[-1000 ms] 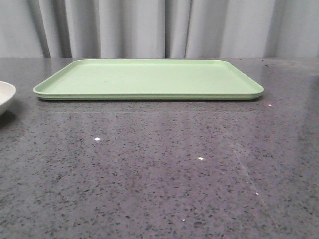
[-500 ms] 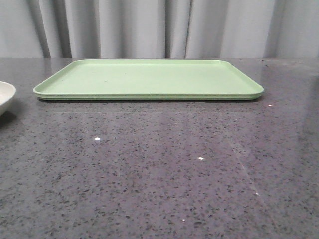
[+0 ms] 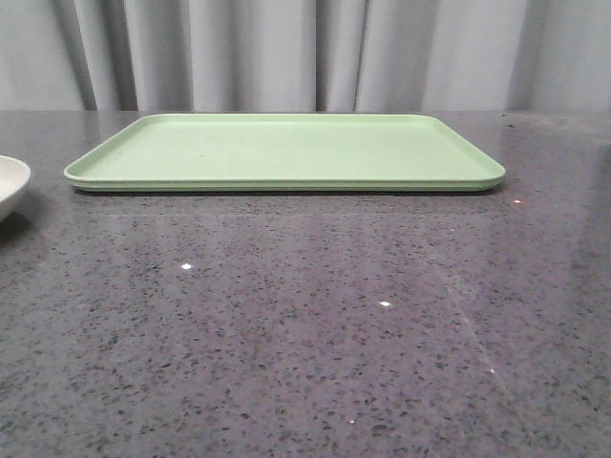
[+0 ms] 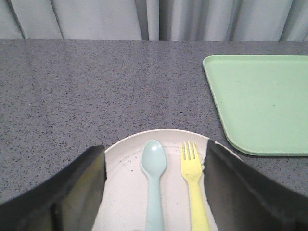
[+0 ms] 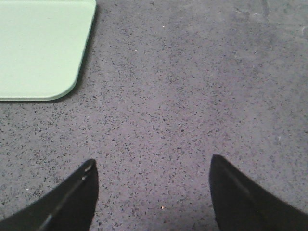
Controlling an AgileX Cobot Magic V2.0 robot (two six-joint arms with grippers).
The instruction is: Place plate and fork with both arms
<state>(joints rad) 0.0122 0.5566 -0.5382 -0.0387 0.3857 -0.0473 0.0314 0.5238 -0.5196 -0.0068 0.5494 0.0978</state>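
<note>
The cream-white plate (image 4: 125, 192) lies on the grey table, left of the tray; only its rim (image 3: 11, 183) shows at the front view's left edge. The yellow fork (image 4: 195, 187) lies on the plate beside a pale blue spoon (image 4: 154, 185). My left gripper (image 4: 155, 153) is open and hovers over the plate, its fingers either side of the two utensils, holding nothing. My right gripper (image 5: 153, 164) is open and empty above bare table, right of the tray's corner. Neither arm shows in the front view.
A large flat light-green tray (image 3: 286, 153) lies at the table's middle back, also seen in the left wrist view (image 4: 260, 101) and the right wrist view (image 5: 41, 48). Grey curtains hang behind the table.
</note>
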